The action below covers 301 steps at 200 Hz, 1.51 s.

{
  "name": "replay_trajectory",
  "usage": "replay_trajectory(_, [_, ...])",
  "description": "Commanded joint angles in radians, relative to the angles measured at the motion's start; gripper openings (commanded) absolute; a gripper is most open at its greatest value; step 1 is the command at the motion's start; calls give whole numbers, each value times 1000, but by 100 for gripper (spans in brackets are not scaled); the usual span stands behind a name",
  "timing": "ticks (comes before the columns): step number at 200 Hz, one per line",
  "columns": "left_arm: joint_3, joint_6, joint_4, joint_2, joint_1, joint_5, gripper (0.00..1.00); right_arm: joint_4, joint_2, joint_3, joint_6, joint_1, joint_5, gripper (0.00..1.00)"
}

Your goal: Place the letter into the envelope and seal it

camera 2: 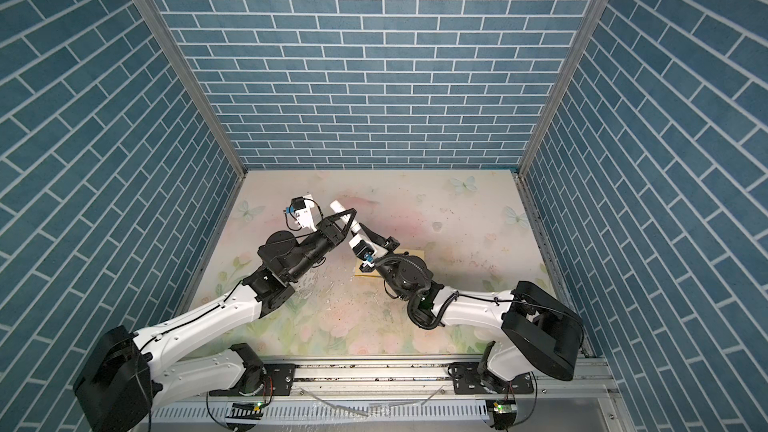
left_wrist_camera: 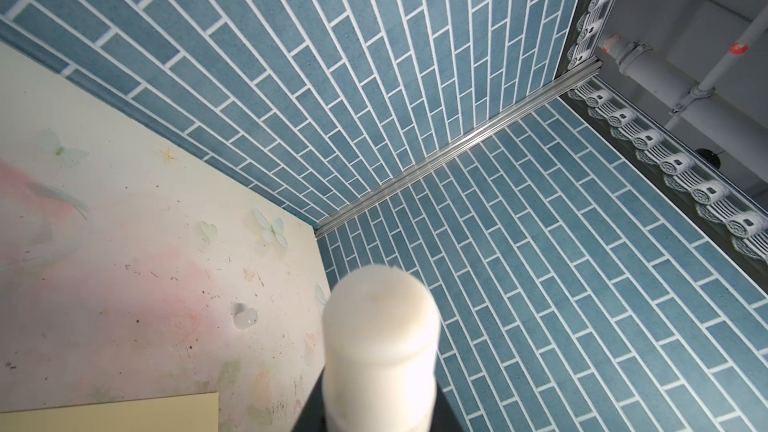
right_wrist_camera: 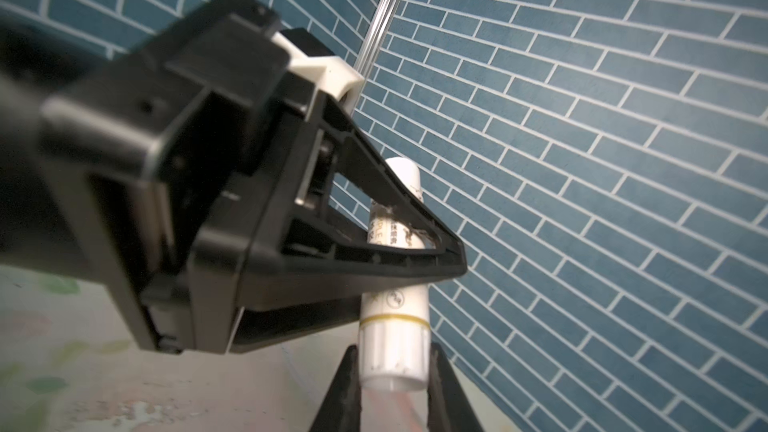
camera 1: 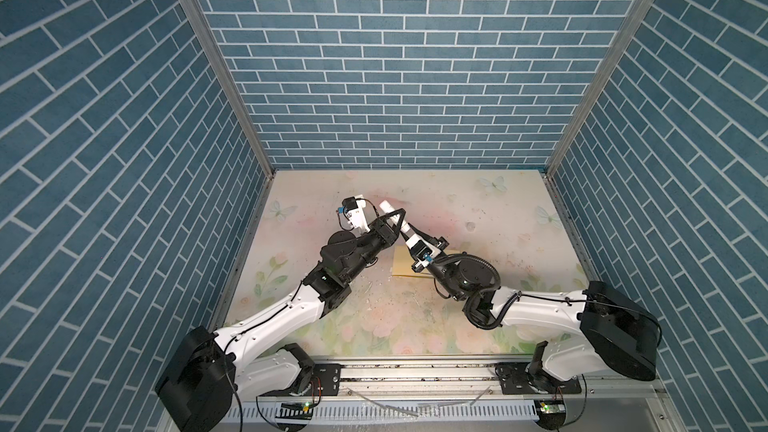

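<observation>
Clamping glue stick [right_wrist_camera: 395, 317], left claw [camera 1: 397, 218], right claw [right_wrist_camera: 392, 363]

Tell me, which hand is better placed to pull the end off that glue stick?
Probably the right hand: its fingers flank the glue stick's end beyond the yellow ring, while the left hand clamps the middle, steadying it.

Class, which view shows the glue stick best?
The right wrist view: the glue stick shows its label and yellow ring sharply. The left wrist view shows only its blurred end; both top views, a tiny white tube.
</observation>
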Motion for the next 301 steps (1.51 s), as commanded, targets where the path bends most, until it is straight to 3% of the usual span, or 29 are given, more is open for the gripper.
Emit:
replay_trajectory(1, [5, 26, 7, -2, -2, 18, 0, 37, -70, 30, 396, -91, -93, 0])
replay_trajectory(59, [-4, 82, 54, -1, -2, 24, 0, 64, -72, 51, 1028, -242, -292, 0])
replay_trajectory(97, [-22, 116, 118, 6, -2, 30, 0, 294, 61, 67, 1408, -294, -387, 0])
replay_trajectory(132, [-27, 122, 146, 5, -2, 35, 0, 296, 95, 94, 1430, -298, -424, 0])
replay_trajectory(160, [-28, 119, 144, 5, -2, 29, 0, 291, 88, 88, 1396, -297, -438, 2])
replay_trajectory(180, [-28, 85, 144, 3, -2, 21, 0, 292, 78, 67, 1309, -297, -440, 23])
replay_trajectory(213, [-12, 5, 89, -9, -1, 24, 0, 289, -1, -17, 972, -288, -410, 55])
replay_trajectory(274, [38, -138, -9, -20, 4, 69, 0, 280, -106, -156, 382, -154, -234, 68])
replay_trajectory(301, [58, -152, -38, -17, 4, 95, 0, 277, -77, -131, 263, -89, -193, 70])
